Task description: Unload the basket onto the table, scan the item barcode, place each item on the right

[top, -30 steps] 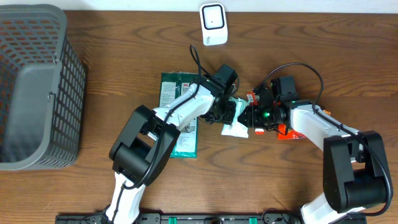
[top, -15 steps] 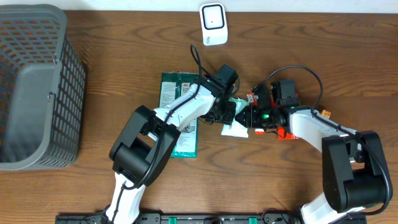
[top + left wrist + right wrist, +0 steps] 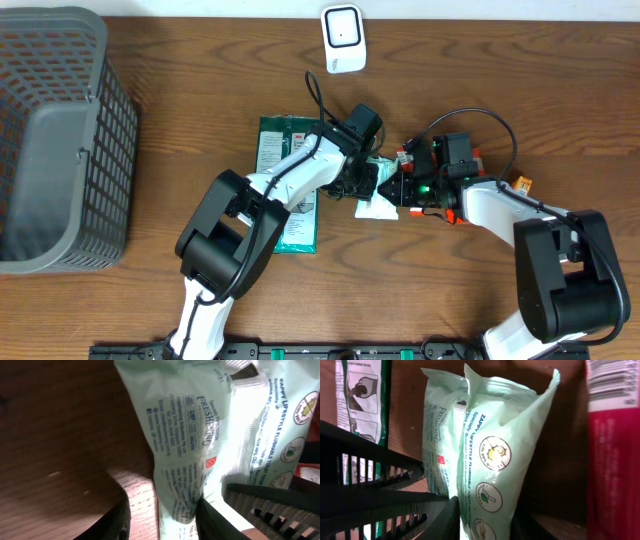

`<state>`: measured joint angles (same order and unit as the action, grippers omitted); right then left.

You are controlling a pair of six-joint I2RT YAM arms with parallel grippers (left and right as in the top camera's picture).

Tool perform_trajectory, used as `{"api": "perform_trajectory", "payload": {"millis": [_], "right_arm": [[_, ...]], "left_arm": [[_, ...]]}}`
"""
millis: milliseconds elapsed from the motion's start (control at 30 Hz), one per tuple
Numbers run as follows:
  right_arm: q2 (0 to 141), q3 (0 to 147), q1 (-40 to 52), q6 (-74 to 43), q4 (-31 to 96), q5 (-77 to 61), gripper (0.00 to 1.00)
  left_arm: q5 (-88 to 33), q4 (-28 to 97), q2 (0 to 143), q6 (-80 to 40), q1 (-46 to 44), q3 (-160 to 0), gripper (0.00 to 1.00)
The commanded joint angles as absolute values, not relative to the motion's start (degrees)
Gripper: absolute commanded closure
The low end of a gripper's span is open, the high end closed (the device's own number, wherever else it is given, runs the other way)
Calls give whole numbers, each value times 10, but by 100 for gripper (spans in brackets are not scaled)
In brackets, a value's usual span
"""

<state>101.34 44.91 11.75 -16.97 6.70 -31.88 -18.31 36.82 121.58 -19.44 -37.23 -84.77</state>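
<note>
The left gripper's (image 3: 162, 517) jaws are seen part open around the pale green wipes packet (image 3: 490, 435), which is creased between them. The right gripper's (image 3: 487, 522) jaws are set around it from the opposite side, though a firm clamp cannot be told. The packet is found at mid-table between both arms, its long axis judged roughly front-to-back, toward the scanner (image 3: 342, 38) at the far edge, well apart. The left arm is judged slightly nearer. Bare wood is seen between; a red packet (image 3: 615, 460) is crowded just beside, and a dark green pack (image 3: 275, 150) under the left arm.
</note>
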Motion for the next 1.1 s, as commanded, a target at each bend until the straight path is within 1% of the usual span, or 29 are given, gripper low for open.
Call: {"api": "perform_trajectory", "payload": {"millis": [0, 33, 167, 233, 400, 467, 600, 700, 867, 1067], "right_arm": [[1020, 444, 143, -171, 68, -316, 77], [1020, 444, 144, -171, 67, -316, 78], [1019, 445, 144, -171, 64, -316, 86], [1016, 446, 143, -168, 62, -316, 89], [990, 452, 143, -166, 62, -320, 96], [969, 453, 143, -159, 67, -320, 99], [925, 453, 143, -136, 95, -320, 99], [892, 453, 143, -126, 111, -318, 99], [830, 455, 143, -78, 140, -317, 99], [773, 509, 143, -54, 211, -300, 99]], "left_arm": [[-143, 375, 1229, -191, -370, -842, 57], [-143, 375, 1229, -191, -370, -842, 57], [-143, 373, 1226, -191, -369, -842, 57], [-143, 372, 1217, -191, -367, -842, 57], [-143, 373, 1160, -191, -344, -843, 56], [-143, 376, 1121, -192, -330, -843, 53], [-143, 395, 1052, -192, -310, -843, 49], [-143, 416, 1001, -187, -297, -843, 49], [-126, 450, 922, -181, -264, -843, 48], [-123, 473, 846, -175, -188, -843, 47]]}}
